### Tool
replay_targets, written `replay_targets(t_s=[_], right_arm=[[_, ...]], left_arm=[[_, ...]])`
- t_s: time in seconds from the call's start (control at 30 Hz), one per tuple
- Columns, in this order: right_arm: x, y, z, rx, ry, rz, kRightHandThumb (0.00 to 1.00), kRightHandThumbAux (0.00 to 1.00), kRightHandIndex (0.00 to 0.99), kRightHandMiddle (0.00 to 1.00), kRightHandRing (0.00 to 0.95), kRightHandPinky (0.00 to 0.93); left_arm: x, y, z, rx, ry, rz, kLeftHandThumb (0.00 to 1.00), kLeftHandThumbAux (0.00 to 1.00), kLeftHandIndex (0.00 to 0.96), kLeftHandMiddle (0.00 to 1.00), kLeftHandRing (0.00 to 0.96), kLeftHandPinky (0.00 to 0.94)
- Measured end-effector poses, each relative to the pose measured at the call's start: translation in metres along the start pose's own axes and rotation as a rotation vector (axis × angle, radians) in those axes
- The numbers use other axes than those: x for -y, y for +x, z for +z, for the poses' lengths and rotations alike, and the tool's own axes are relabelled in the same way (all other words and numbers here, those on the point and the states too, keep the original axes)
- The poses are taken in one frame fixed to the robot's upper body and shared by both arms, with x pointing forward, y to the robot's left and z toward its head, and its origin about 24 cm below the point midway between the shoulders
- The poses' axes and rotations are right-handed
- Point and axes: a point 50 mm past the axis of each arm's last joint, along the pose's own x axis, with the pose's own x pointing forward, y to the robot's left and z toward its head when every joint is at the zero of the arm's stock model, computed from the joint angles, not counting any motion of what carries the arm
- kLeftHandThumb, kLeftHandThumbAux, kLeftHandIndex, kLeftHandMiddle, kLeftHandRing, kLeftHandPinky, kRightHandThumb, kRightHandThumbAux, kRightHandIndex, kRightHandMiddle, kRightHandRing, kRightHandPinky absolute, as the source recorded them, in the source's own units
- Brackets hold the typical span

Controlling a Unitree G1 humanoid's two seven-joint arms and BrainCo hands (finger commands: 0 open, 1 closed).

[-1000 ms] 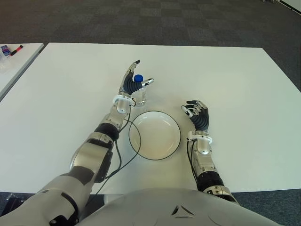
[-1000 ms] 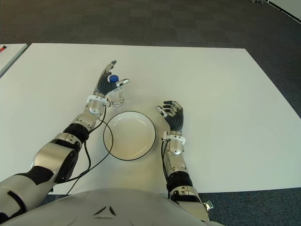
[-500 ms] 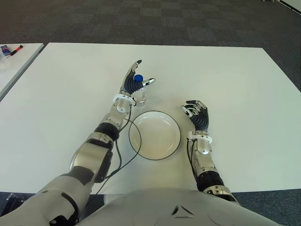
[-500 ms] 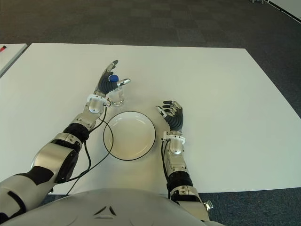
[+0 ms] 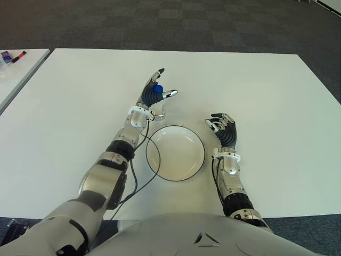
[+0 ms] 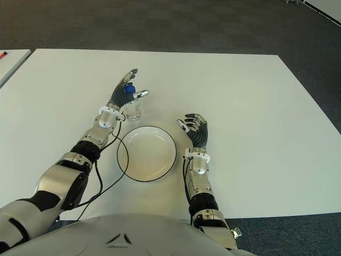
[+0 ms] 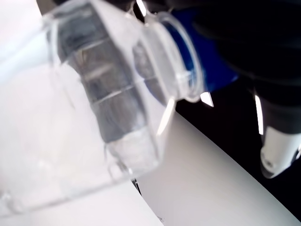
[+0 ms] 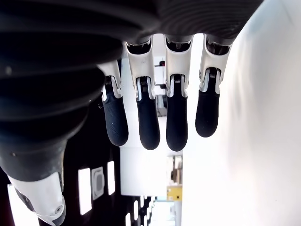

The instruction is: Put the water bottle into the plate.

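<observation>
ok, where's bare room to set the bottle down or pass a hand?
The plate is bare inside. The table is free right of the idle right robot hand and along the far edge. It is crowded where the open left robot hand cups the water bottle just beyond the plate.

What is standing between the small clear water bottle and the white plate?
Nothing visible. The small clear water bottle with a blue cap stands just beyond the round white plate, with bare white table between them. The left hand is at the bottle.
</observation>
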Motion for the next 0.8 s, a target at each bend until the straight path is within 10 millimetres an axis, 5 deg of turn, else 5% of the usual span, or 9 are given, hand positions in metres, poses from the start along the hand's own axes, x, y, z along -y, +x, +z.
replay_targets(t_s=[0.8], right_arm=[[0.0002, 0.0018, 0.0002, -0.003, -0.018, 0.009, 0.697, 0.724, 0.417, 0.410, 0.423, 0.422]], left_arm=[[0.0000, -0.0006, 0.0011, 0.007, -0.027, -0.037, 0.000, 0.704, 0.000, 0.089, 0.121, 0.162]])
